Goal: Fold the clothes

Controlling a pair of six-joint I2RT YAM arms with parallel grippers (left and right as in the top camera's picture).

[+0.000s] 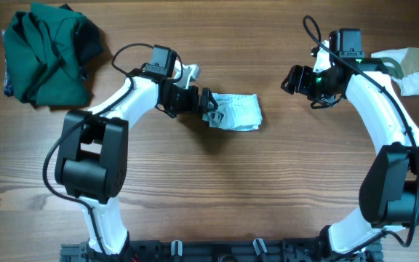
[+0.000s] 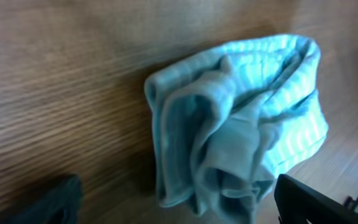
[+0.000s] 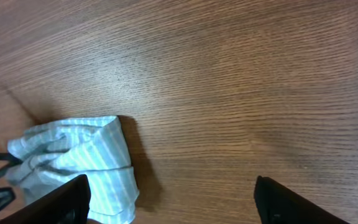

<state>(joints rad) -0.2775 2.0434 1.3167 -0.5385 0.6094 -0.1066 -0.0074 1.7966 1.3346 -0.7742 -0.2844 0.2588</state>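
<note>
- Wood-grain worktop (image 1: 268,189) carries garments in three spots, set well apart.
- Pale striped garment (image 1: 237,113) lies mid-worktop, doubled into a compact but rumpled bundle with uneven edges. I judge its fold part-done at best.
- Dark green garment (image 1: 46,54) sits heaped at the far left and a white-and-olive piece (image 1: 412,69) lies at the far right. The left heap looks unfolded, the right piece folded.
- Left gripper (image 1: 208,103) has its fingers spread wide at the bundle's left edge, holding nothing.
- Right gripper (image 1: 291,78) fingers are also apart and empty, clear of the cloth.
</note>
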